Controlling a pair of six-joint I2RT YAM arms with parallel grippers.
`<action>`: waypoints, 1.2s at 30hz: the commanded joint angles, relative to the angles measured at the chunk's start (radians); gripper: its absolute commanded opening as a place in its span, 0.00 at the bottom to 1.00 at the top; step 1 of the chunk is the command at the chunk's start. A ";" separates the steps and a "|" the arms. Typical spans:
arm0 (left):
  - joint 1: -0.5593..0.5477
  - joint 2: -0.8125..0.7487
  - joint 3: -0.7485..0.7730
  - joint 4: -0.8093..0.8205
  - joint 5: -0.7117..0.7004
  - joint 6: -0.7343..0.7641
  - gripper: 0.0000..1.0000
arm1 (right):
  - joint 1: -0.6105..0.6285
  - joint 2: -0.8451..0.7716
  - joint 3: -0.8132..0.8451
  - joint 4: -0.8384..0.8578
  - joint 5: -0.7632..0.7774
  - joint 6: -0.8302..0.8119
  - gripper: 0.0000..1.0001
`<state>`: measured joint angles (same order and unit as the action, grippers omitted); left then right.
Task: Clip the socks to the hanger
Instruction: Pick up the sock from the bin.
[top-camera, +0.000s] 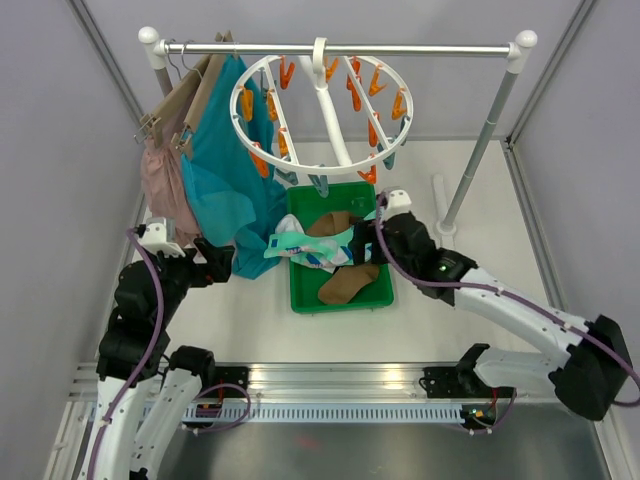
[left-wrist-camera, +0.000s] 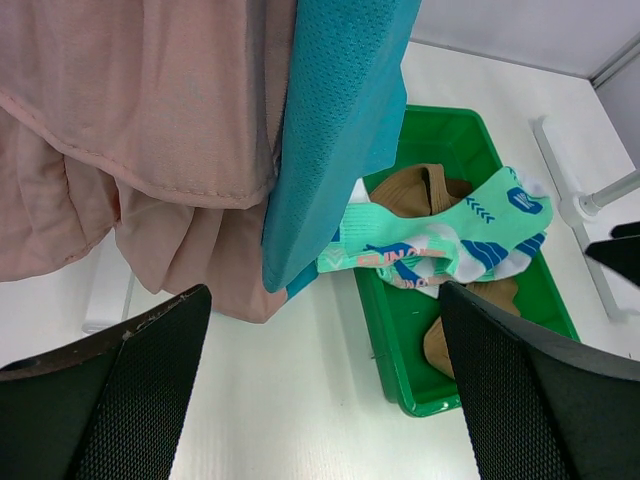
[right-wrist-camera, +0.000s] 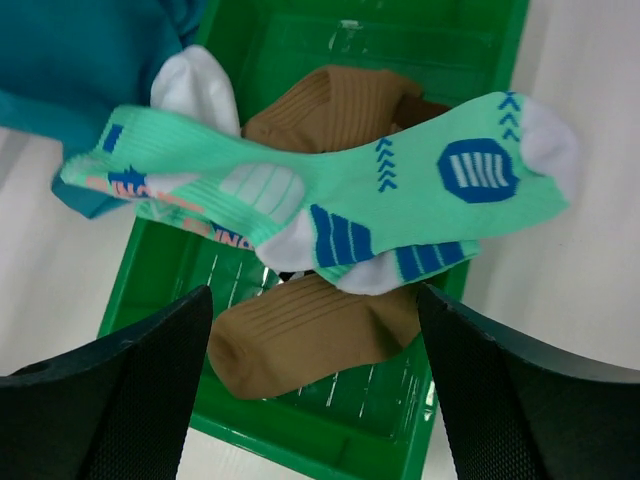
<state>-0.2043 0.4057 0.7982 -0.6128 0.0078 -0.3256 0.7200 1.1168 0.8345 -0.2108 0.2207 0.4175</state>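
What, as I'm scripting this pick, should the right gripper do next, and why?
Probably lower the right gripper onto the mint sock and close: its jaws stand open and empty, and that sock lies topmost across the green bin, over the brown socks.

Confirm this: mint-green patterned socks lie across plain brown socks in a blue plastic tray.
Not quite: the plastic tray is green, not blue, as the right wrist view shows. The mint-green patterned socks do lie across the plain brown socks.

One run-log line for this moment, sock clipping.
left gripper: open, empty, left of green bin | right gripper: open, over mint socks | brown socks: in bin | hanger: no socks clipped
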 joint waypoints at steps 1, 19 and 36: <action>0.005 0.010 -0.004 0.015 0.024 -0.020 1.00 | 0.120 0.102 0.087 0.059 0.199 -0.075 0.88; 0.005 0.021 -0.004 0.016 0.040 -0.016 1.00 | 0.246 0.396 0.166 0.292 0.134 -0.365 0.85; 0.005 0.030 -0.007 0.018 0.044 -0.016 1.00 | 0.340 0.655 0.396 0.292 0.105 -0.531 0.81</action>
<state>-0.2043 0.4263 0.7971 -0.6125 0.0330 -0.3256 1.0454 1.7458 1.1519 0.0555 0.3370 -0.0616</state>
